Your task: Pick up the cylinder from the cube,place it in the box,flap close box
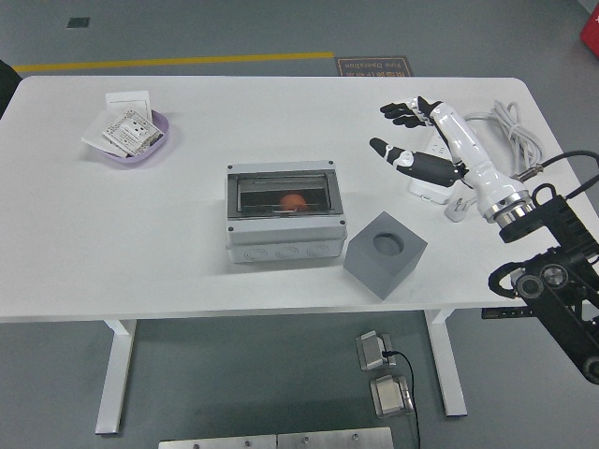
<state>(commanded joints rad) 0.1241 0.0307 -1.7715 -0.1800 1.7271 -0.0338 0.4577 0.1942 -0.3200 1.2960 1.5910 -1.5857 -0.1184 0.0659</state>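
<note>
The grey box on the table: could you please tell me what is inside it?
Through the box's closed see-through flap, an orange object shows. Its shape is unclear; the rest of the interior is hidden.

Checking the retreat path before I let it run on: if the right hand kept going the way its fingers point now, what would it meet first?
The right hand, open, points up-left over bare table. That line looks free to the far edge; the box lies well below it. Height is unclear.

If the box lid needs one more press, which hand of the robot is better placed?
The right hand, probably. It is the only one in view, open above the table to the right of the box. The lid looks closed over the orange cylinder.
</note>
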